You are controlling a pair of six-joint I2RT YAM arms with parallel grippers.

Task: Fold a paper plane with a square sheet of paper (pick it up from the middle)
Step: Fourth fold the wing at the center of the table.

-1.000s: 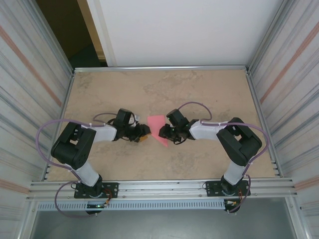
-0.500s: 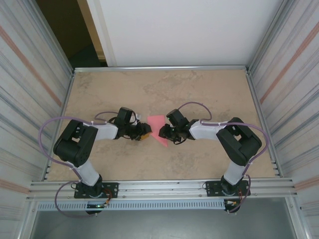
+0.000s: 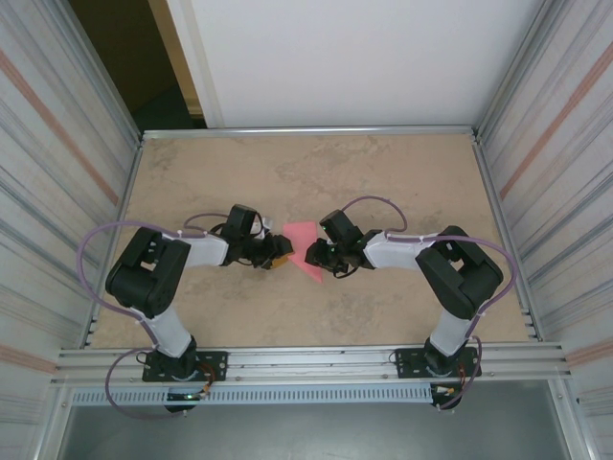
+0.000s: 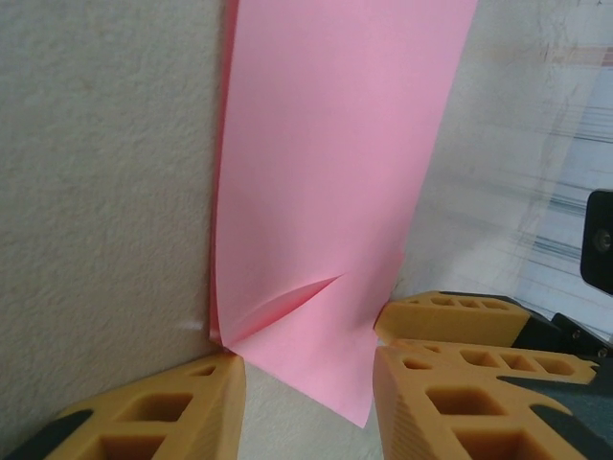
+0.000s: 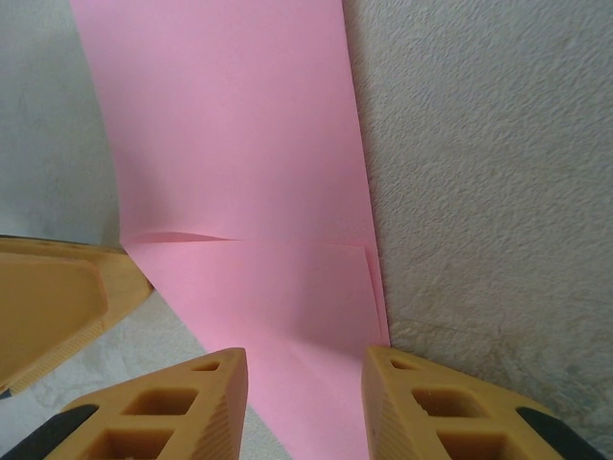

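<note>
Folding stage, early on: square sheet of paper (image 3: 303, 244) lies flat at the centre of the table (image 3: 383, 182), one end creased over. Left gripper (image 4: 306, 369) straddles a corner, fingers spread, one tip touching the edge. Right gripper (image 5: 305, 369) does the same from the opposite side, fingers parted, nothing pinched. Next move, I reckon, calls for pressing that crease flat or catching an edge. Both arms reach low and inward, wrists facing each other.
</note>
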